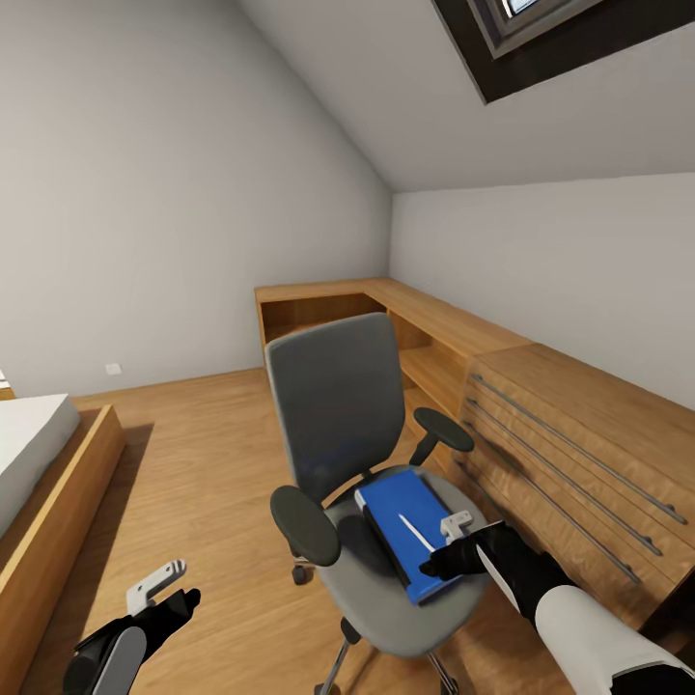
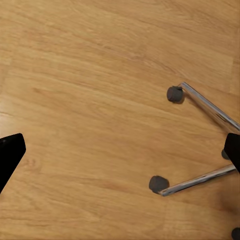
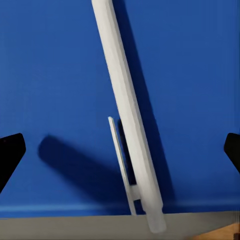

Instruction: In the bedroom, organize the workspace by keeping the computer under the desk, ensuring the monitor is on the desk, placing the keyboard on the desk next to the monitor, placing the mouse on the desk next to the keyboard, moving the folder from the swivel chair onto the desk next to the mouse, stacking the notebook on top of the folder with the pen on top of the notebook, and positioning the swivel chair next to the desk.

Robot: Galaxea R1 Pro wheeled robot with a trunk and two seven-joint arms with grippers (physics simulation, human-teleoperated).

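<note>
The grey swivel chair [image 1: 338,405] stands in front of me on the wooden floor. On its seat lies the blue folder [image 1: 401,512], and the white pen [image 1: 417,532] rests on top of it. My right gripper [image 1: 441,558] hovers open just above the folder's near end; in the right wrist view the pen [image 3: 127,115] lies on the folder [image 3: 50,75] between the spread fingers of that gripper [image 3: 120,155]. My left gripper [image 1: 169,591] hangs open over the floor, left of the chair, looking down on the chrome chair base [image 2: 207,107]. Desk, monitor, keyboard, mouse, computer and notebook are out of view.
A light wooden drawer cabinet [image 1: 579,454] stands close to the chair on the right. A low wooden shelf unit [image 1: 405,309] runs along the far wall into the corner. A bed with a wooden frame [image 1: 58,502] is at the left, with open floor [image 1: 193,463] between.
</note>
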